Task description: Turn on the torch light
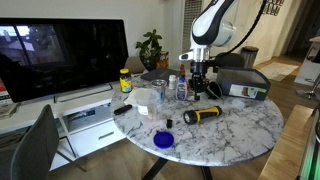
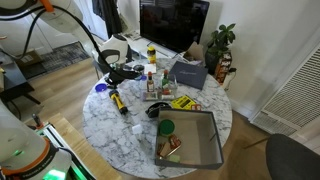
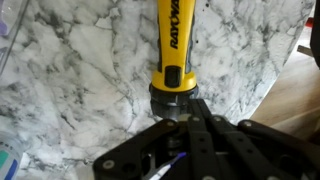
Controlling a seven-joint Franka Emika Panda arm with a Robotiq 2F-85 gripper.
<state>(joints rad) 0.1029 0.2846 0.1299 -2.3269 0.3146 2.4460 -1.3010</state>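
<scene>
The torch light (image 1: 204,115) lies flat on the marble table (image 1: 240,135). It has a yellow body and black ends, and it also shows in an exterior view (image 2: 115,100). In the wrist view its yellow "RAYOVAC" body (image 3: 172,40) runs up the frame, with a black end nearest me. My gripper (image 3: 197,108) is shut with nothing between the fingers, and its tips are in the air above the table, clear of that black end. In both exterior views the gripper (image 1: 197,85) (image 2: 118,72) hangs low over the table by the torch. I see no beam.
A blue lid (image 1: 163,139) and a small dark object (image 1: 168,122) lie near the front edge. Bottles (image 1: 181,88), a white cup (image 1: 145,98) and a grey box (image 1: 242,85) stand behind. A grey bin (image 2: 200,150) holds items. The table edge (image 3: 292,70) is close.
</scene>
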